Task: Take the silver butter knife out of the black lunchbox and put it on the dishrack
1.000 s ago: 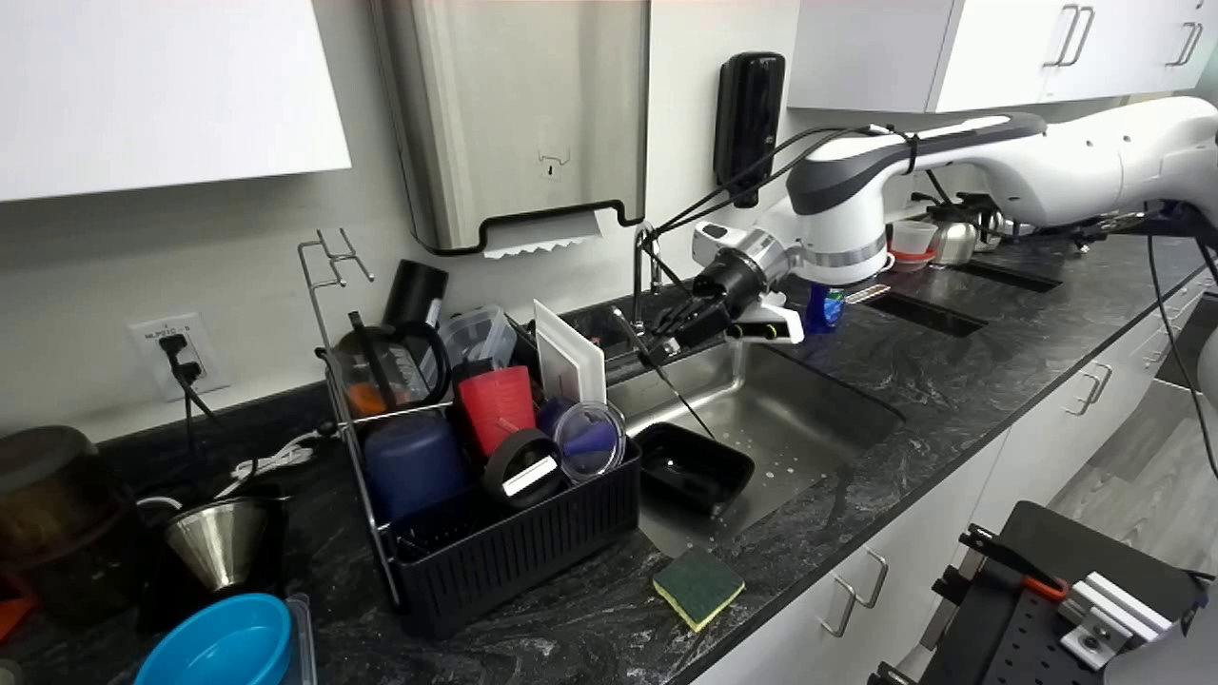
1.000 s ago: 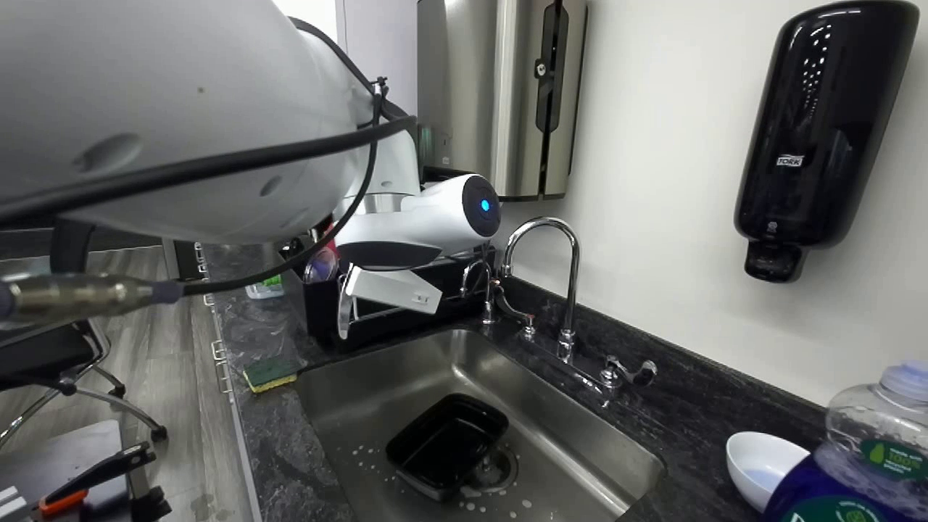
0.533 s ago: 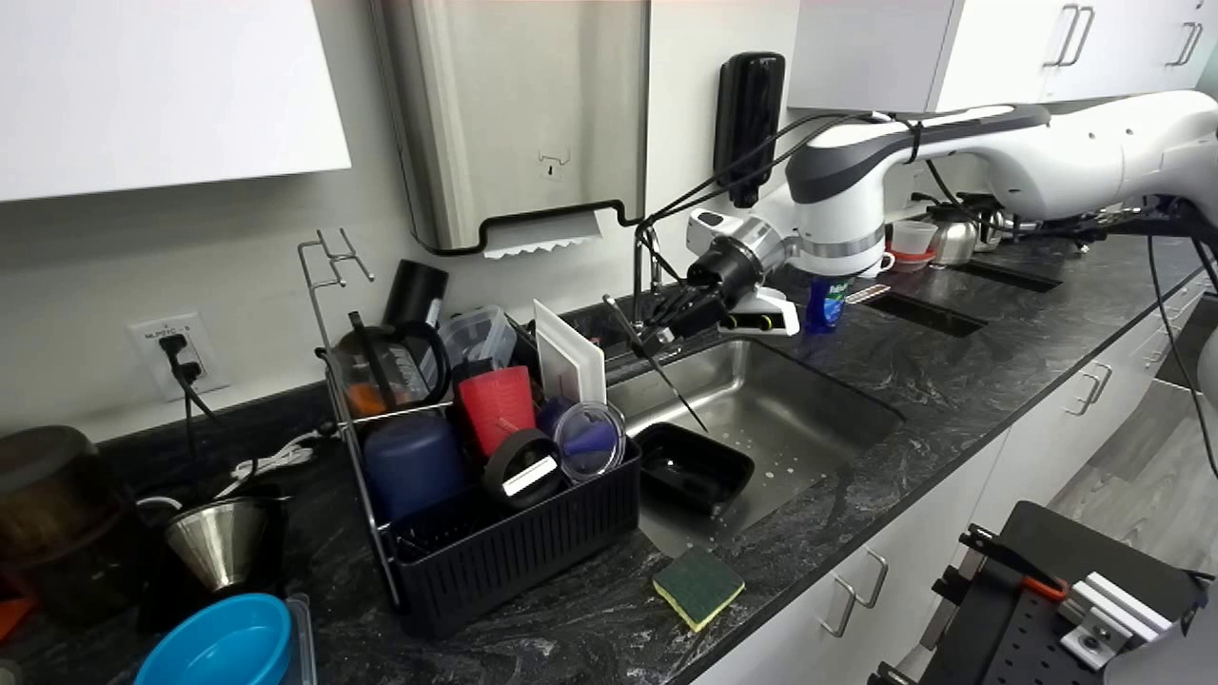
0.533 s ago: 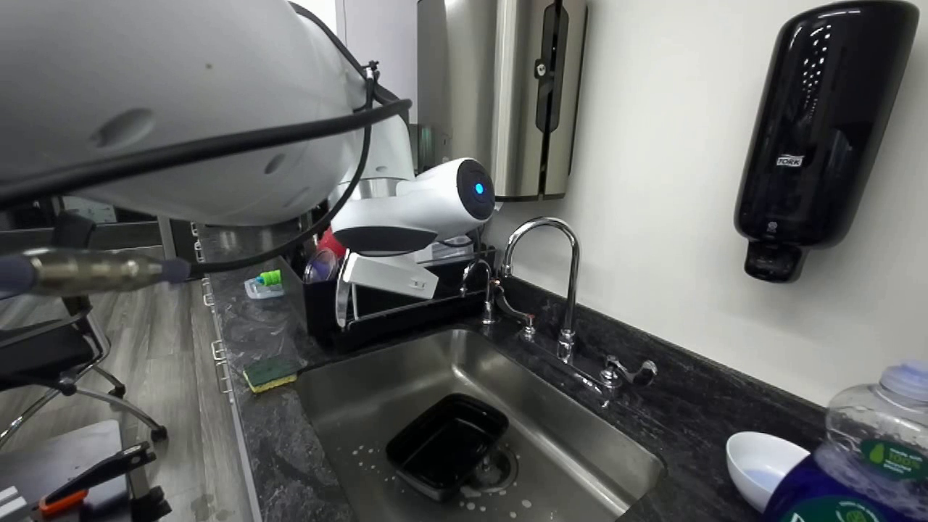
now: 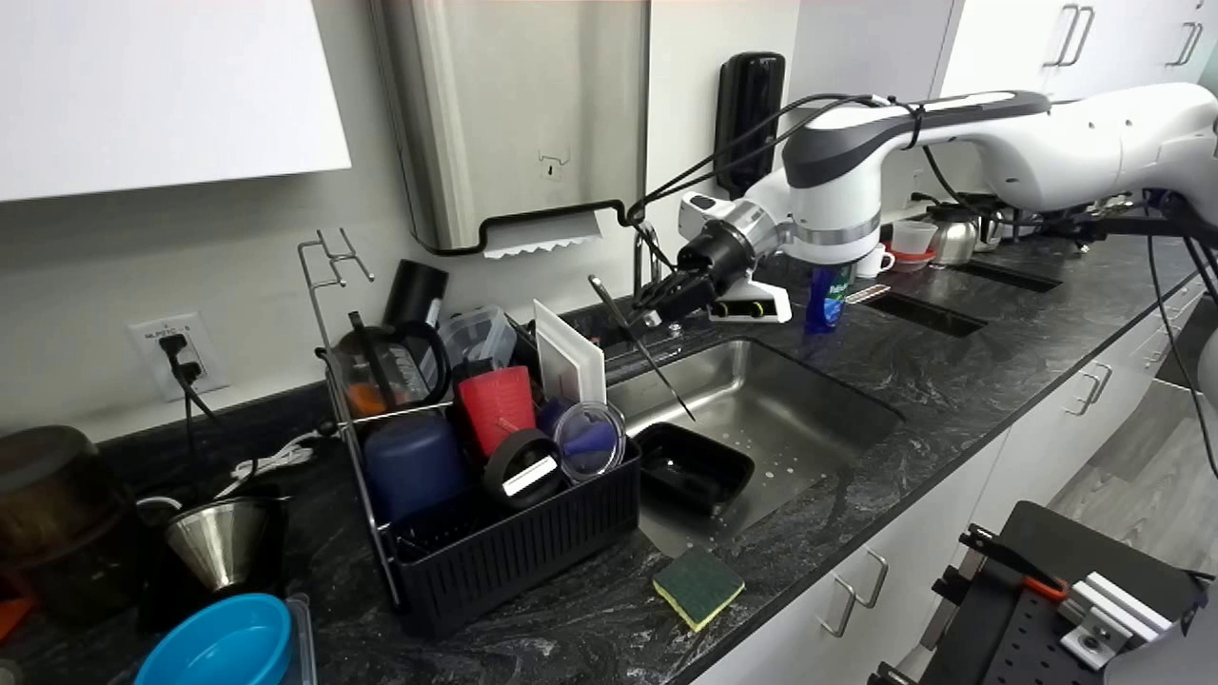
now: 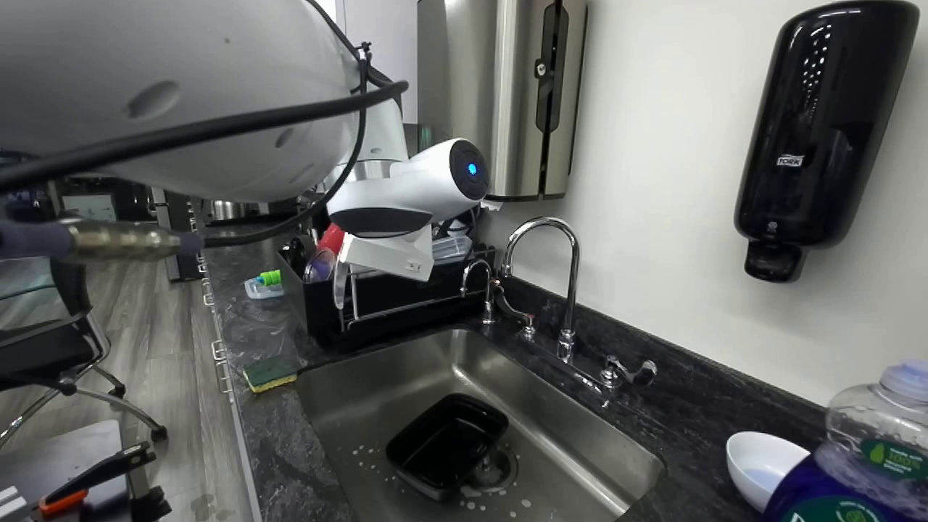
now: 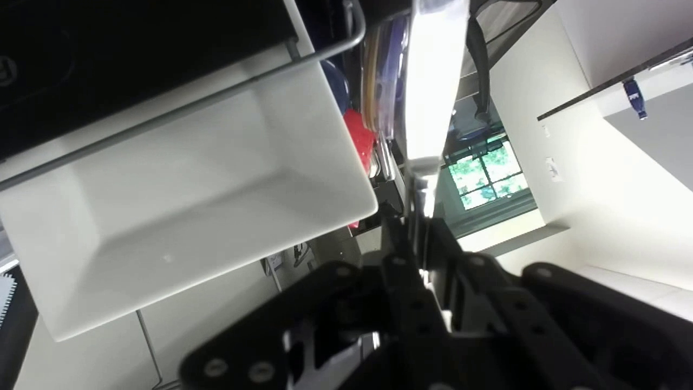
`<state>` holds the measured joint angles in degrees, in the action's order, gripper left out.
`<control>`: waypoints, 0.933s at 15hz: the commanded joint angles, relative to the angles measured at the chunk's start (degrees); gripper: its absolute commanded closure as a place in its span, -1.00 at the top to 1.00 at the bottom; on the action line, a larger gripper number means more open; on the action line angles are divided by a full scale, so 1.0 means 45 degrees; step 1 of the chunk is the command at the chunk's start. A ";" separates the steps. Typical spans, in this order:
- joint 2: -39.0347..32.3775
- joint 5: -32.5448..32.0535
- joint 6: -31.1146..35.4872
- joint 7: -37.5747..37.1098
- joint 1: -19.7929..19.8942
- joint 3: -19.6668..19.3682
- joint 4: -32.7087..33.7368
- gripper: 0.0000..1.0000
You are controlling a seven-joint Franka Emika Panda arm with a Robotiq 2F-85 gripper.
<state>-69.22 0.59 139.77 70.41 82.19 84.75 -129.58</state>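
Gripper (image 5: 643,320): jaws narrow, clamped on the silver butter knife (image 7: 433,92); knife aloft and tilted, outside the black lunchbox (image 6: 447,438), its upper end leaning toward the dishrack (image 5: 519,557), its lower end shown over the stainless steel sink (image 6: 580,464) in an exterior view; lunchbox within the sink, overlapping the drain (image 6: 489,475) as seen in an exterior view; dishrack on the dark countertop (image 5: 952,381), along the sink's end edge; white rectangular plate (image 5: 571,362) upright at the rack's sink-side edge; red cup (image 5: 497,407) tilted, farther in; dark blue container (image 5: 414,461) toward the rack's opposite edge; green-and-yellow sponge (image 5: 699,582) between the sink's corner and the countertop's front edge; dish soap bottle (image 5: 826,297) beyond the sink's edge away from the dishrack.
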 commanded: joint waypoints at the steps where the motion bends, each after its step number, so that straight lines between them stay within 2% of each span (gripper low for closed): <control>1: -0.0054 0.0330 0.0739 -0.0305 -0.0288 0.0113 -0.0042 -0.93; 8: -0.0234 0.0183 0.2430 -0.1307 -0.1050 0.0182 -0.0249 -0.93; 14: -0.0240 -0.0062 0.3179 -0.2049 -0.0952 0.0530 -0.0776 -0.93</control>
<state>-69.33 0.59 151.58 62.47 76.60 85.97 -131.07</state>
